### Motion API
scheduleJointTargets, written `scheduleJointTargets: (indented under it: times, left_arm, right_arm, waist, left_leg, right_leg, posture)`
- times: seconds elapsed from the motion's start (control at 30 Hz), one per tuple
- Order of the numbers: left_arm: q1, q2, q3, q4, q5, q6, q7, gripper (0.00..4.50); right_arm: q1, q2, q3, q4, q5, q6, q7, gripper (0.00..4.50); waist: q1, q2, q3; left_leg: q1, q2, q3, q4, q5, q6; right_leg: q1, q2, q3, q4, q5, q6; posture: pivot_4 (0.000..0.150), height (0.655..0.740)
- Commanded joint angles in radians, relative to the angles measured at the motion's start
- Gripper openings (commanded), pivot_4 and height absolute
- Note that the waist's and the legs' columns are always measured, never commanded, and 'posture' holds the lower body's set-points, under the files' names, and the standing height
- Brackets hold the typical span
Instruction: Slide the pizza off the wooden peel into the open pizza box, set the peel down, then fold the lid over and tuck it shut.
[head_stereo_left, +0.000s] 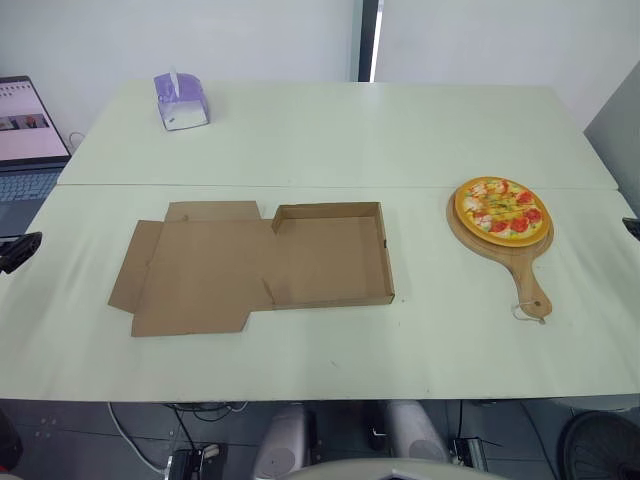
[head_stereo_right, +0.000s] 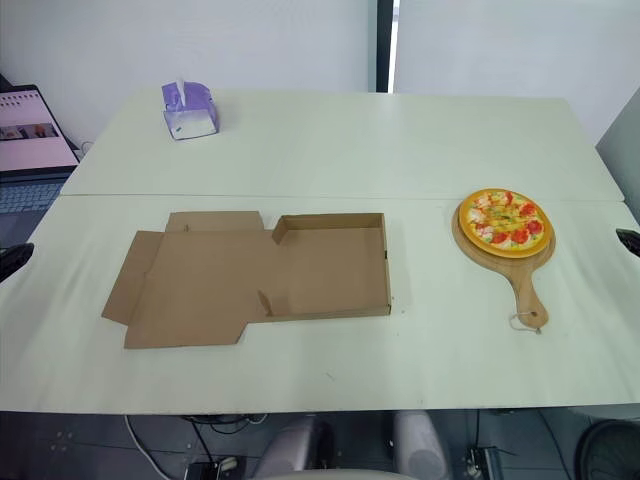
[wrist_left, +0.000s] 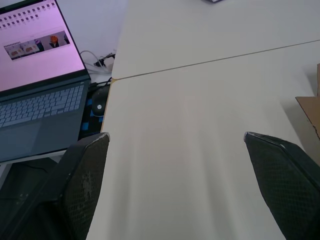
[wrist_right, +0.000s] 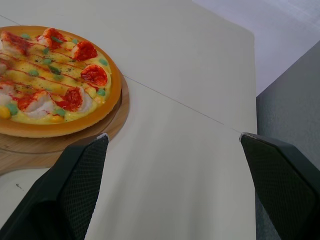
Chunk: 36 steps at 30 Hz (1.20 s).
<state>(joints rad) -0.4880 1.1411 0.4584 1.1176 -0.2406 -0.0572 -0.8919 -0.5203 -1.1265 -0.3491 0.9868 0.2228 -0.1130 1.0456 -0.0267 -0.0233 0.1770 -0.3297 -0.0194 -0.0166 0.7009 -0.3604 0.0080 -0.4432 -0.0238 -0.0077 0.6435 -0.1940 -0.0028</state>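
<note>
Wooden peel (head_stereo_left: 512, 250) sits right of centre, pizza (head_stereo_left: 500, 208) on it, well apart from the open pizza box (head_stereo_left: 330, 255) mid-frame. Both the left gripper (wrist_left: 176, 137) and right gripper (wrist_right: 173, 136) gape wide, empty. I'd have the right one take the handle (head_stereo_left: 530, 285) and keep it level.

laptop (head_stereo_left: 22, 140) edge-cropped, left tool (head_stereo_left: 21, 249) mostly cropped
</note>
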Motion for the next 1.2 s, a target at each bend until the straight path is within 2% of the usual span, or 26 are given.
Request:
scheduleJointTargets:
  times: [0.03, 0.33, 0.43, 0.6, 0.87, 1.03, 1.2]
  left_arm:
    - [-0.02, 0.012, 0.015, -0.009, -0.017, -0.009, 0.008, 4.48]
    - [-0.088, 0.003, 0.02, -0.047, -0.051, 0.003, -0.021, 4.48]
    - [-0.161, -0.03, -0.016, -0.133, -0.066, 0.04, -0.076, 4.48]
    - [-0.266, -0.141, -0.108, -0.395, -0.118, 0.195, -0.169, 4.48]
    - [-0.385, -0.404, -0.351, -0.885, -0.223, 0.458, -0.248, 4.48]
    - [-0.445, -0.555, -0.502, -1.047, -0.25, 0.507, -0.303, 4.48]
    - [-0.476, -0.627, -0.601, -1.137, -0.245, 0.496, -0.363, 4.48]
  right_arm:
    - [-0.013, -0.036, -0.03, -0.003, 0.015, -0.004, -0.006, 4.5]
    - [0.054, -0.021, -0.055, -0.08, 0.042, 0.041, -0.003, 4.5]
    - [0.1, -0.003, -0.08, -0.133, 0.072, 0.08, -0.014, 4.5]
    - [0.223, 0.051, -0.108, -0.303, 0.115, 0.16, -0.026, 4.5]
    - [0.531, 0.173, -0.203, -0.822, 0.208, 0.425, -0.137, 4.5]
    - [0.726, 0.312, -0.266, -1.244, 0.309, 0.682, -0.304, 4.5]
    - [0.834, 0.408, -0.254, -1.505, 0.344, 0.856, -0.456, 4.5]
  waist:
    - [0.0, 0.0, 0.0]
    - [0.004, 0.0, 0.0]
    - [0.01, 0.0, 0.0]
    - [0.022, -0.001, 0.0]
    - [0.028, -0.001, 0.0]
    - [0.023, 0.0, 0.0]
    - [0.021, 0.001, -0.001]
  left_leg:
    - [0.0, 0.0, 0.0, 0.0, 0.0, 0.0]
    - [0.0, 0.0, -0.001, 0.0, 0.0, 0.0]
    - [0.0, -0.001, -0.001, 0.0, 0.0, 0.0]
    - [0.0, -0.002, -0.001, 0.0, 0.0, 0.0]
    - [-0.002, -0.002, -0.002, 0.001, 0.0, -0.001]
    - [-0.001, -0.002, -0.002, 0.001, 0.001, -0.001]
    - [-0.001, -0.002, -0.003, 0.001, 0.004, -0.007]
  right_leg:
    - [0.0, 0.0, 0.0, 0.0, 0.0, 0.0]
    - [0.0, 0.0, -0.001, 0.0, 0.0, 0.0]
    - [0.001, -0.001, -0.001, 0.0, 0.0, 0.0]
    - [0.001, -0.001, -0.001, 0.0, 0.0, 0.0]
    - [0.001, -0.001, 0.0, 0.0, 0.0, 0.001]
    - [0.002, 0.001, 0.002, 0.001, -0.001, 0.002]
    - [0.002, 0.002, 0.004, 0.002, -0.002, 0.004]
  posture:
    - [0.15, 0.74]
    - [0.15, 0.74]
    - [0.15, 0.74]
    - [0.15, 0.74]
    - [0.15, 0.74]
    - [0.15, 0.74]
    - [0.15, 0.74]
